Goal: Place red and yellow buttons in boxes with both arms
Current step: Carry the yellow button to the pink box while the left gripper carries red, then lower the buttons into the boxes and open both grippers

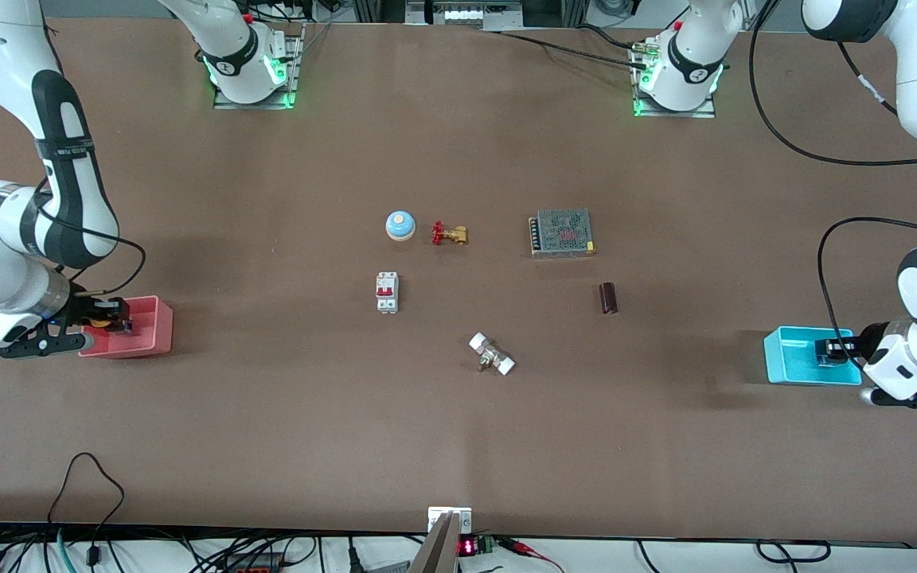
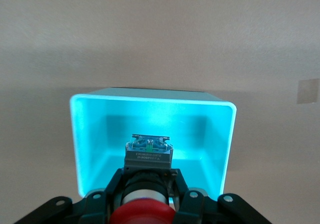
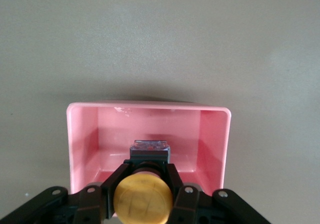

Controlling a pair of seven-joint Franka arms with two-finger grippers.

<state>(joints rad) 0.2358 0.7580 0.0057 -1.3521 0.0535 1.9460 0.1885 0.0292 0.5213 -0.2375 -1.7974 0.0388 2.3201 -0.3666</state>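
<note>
My left gripper (image 1: 831, 351) is shut on the red button (image 2: 142, 211) and holds it over the cyan box (image 1: 793, 358) at the left arm's end of the table. In the left wrist view the button's base (image 2: 148, 153) hangs inside the cyan box (image 2: 220, 149). My right gripper (image 1: 112, 316) is shut on the yellow button (image 3: 143, 199) and holds it over the pink-red box (image 1: 148, 334) at the right arm's end. In the right wrist view the button's base (image 3: 149, 151) hangs inside the pink-red box (image 3: 85, 144).
Mid-table lie a blue bell (image 1: 399, 225), a brass valve with a red handle (image 1: 449, 234), a white breaker (image 1: 386, 292), a grey power supply (image 1: 560, 231), a dark cylinder (image 1: 608, 298) and a white-ended fitting (image 1: 491, 354).
</note>
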